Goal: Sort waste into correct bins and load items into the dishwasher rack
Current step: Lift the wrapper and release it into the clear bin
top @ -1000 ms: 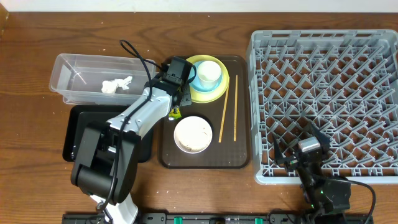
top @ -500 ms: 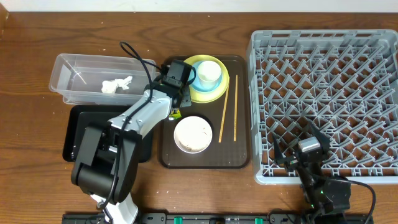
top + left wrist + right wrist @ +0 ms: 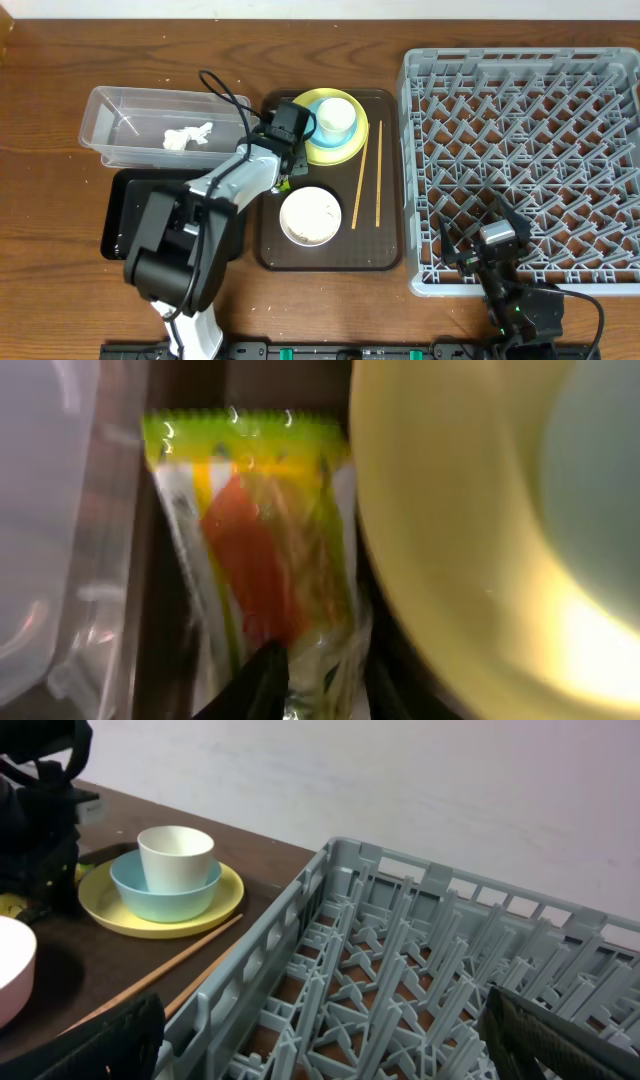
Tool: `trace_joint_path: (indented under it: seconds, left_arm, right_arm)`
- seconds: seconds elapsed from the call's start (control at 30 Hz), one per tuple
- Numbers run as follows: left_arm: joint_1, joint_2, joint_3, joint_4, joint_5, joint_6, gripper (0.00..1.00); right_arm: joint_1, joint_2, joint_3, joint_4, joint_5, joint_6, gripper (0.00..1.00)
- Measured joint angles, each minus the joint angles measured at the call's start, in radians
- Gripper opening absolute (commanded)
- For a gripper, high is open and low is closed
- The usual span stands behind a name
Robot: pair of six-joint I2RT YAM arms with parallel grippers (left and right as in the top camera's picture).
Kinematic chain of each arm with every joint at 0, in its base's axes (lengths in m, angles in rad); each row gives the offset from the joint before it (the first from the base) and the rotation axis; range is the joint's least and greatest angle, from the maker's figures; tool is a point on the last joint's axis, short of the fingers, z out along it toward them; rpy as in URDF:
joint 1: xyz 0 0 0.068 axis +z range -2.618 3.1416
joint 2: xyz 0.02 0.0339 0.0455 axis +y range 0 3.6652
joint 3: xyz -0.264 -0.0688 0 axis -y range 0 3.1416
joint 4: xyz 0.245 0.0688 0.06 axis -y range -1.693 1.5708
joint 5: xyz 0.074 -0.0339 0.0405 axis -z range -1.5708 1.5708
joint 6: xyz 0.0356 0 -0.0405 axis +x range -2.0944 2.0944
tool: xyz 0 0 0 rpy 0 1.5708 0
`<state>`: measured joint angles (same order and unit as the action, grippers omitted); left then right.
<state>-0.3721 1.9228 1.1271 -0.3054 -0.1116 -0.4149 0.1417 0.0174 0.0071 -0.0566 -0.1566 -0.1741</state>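
Note:
The green-and-orange snack wrapper (image 3: 260, 550) lies on the brown tray between the clear tub and the yellow plate (image 3: 450, 560). It also shows in the overhead view (image 3: 283, 181). My left gripper (image 3: 330, 685) is closing on the wrapper's near end; from overhead it (image 3: 285, 165) sits just left of the plate (image 3: 350, 148). The plate carries a light blue bowl (image 3: 318, 133) with a small white cup (image 3: 337, 117) in it. My right gripper (image 3: 320, 1040) is open and empty over the near left corner of the grey dishwasher rack (image 3: 408, 170).
The clear tub (image 3: 110, 120) holds a crumpled white scrap (image 3: 186, 136). The black tub (image 3: 120, 215) lies in front of it under my left arm. The brown tray (image 3: 330, 258) also holds a whitish bowl (image 3: 310, 216) and two wooden chopsticks (image 3: 378, 175).
My left arm has lowered its gripper over the wrapper. The right arm has not moved.

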Motion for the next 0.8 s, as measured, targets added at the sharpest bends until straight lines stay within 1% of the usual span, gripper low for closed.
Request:
trace_joint_path:
  seconds: [0.03,0.07,0.1,0.13,0.33,0.47,0.73,0.8]
  left_arm:
    - [0.000,0.000,0.000,-0.001,-0.001,-0.001,0.21]
    - [0.000,0.000,0.000,-0.001,-0.002,-0.001,0.13]
    - [0.000,0.000,0.000,0.000,-0.001,-0.002,0.08]
    - [0.000,0.000,0.000,-0.001,-0.002,0.000,0.06]
    - [0.000,-0.011,0.000,-0.031,0.000,0.007,0.06]
    - [0.000,-0.071,-0.008,-0.069,0.000,0.007,0.06]
    - [0.000,-0.341,-0.008,-0.080,-0.002,0.007,0.06]
    - [0.000,-0.401,-0.008,-0.079,-0.028,0.007,0.06]
  right_arm:
    - [0.000,0.000,0.000,0.000,0.000,0.000,0.99]
    - [0.000,0.000,0.000,0.000,0.000,0.000,0.99]
    - [0.000,0.000,0.000,0.000,0.000,0.000,0.99]
    - [0.000,0.000,0.000,0.000,0.000,0.000,0.99]
    - [0.000,0.000,0.000,0.000,0.000,0.000,0.99]
    - [0.000,0.000,0.000,0.000,0.000,0.000,0.99]
    - [0.000,0.000,0.000,0.000,0.000,0.000,0.99]
    - [0.000,0.000,0.000,0.000,0.000,0.000,0.99]
